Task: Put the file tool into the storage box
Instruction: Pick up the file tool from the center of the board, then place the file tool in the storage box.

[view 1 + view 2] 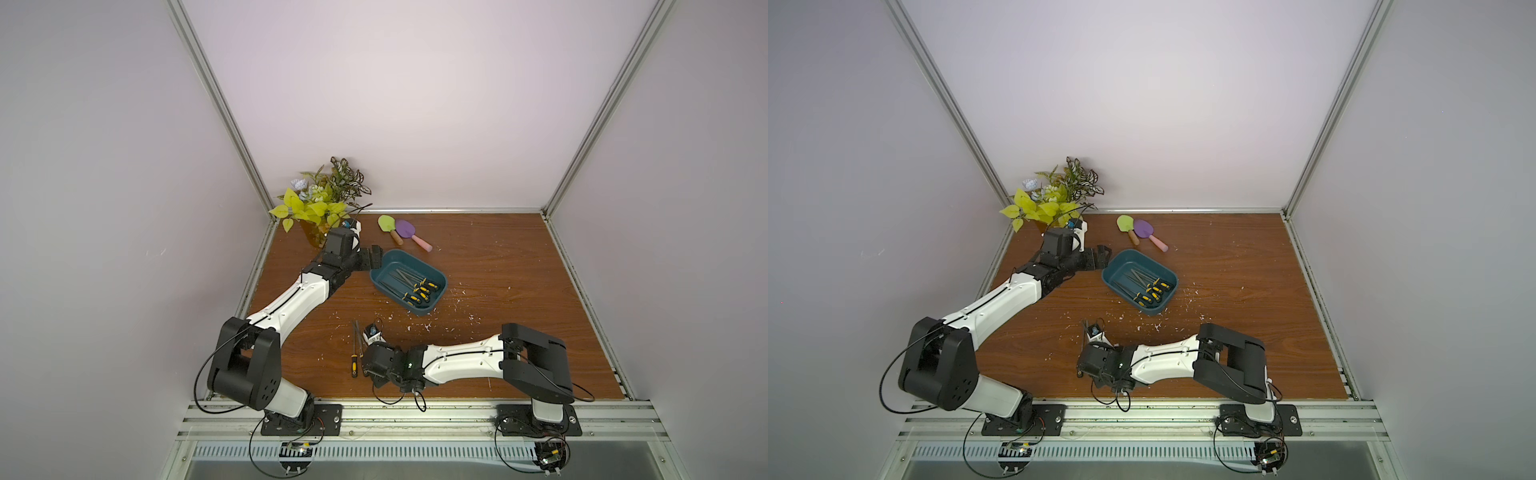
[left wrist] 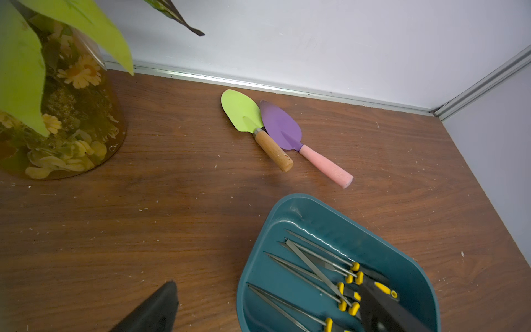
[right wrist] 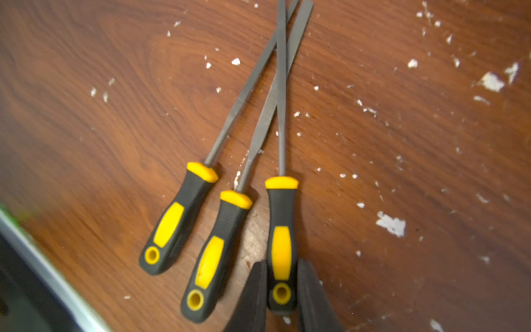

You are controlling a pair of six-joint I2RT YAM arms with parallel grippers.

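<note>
Three file tools with black-and-yellow handles lie side by side on the wooden table in the right wrist view. My right gripper (image 3: 282, 267) is shut on the handle end of one file tool (image 3: 281, 218); the other two (image 3: 178, 221) (image 3: 218, 247) lie free beside it. In a top view, one free file (image 1: 354, 353) shows beside my right wrist, which hides the gripper. The teal storage box (image 1: 390, 259) (image 1: 1121, 259) (image 2: 258, 258) holds several files (image 2: 316, 267). My left gripper (image 2: 267, 287) (image 1: 376, 255) is open at the box's far left end, one finger (image 2: 155, 310) outside the rim.
A vase of artificial plants (image 1: 316, 208) stands in the back left corner. A green trowel (image 1: 388, 226) and a purple trowel (image 1: 409, 232) lie near the back wall behind the box. White flakes (image 3: 390, 224) litter the table. Metal rails edge it.
</note>
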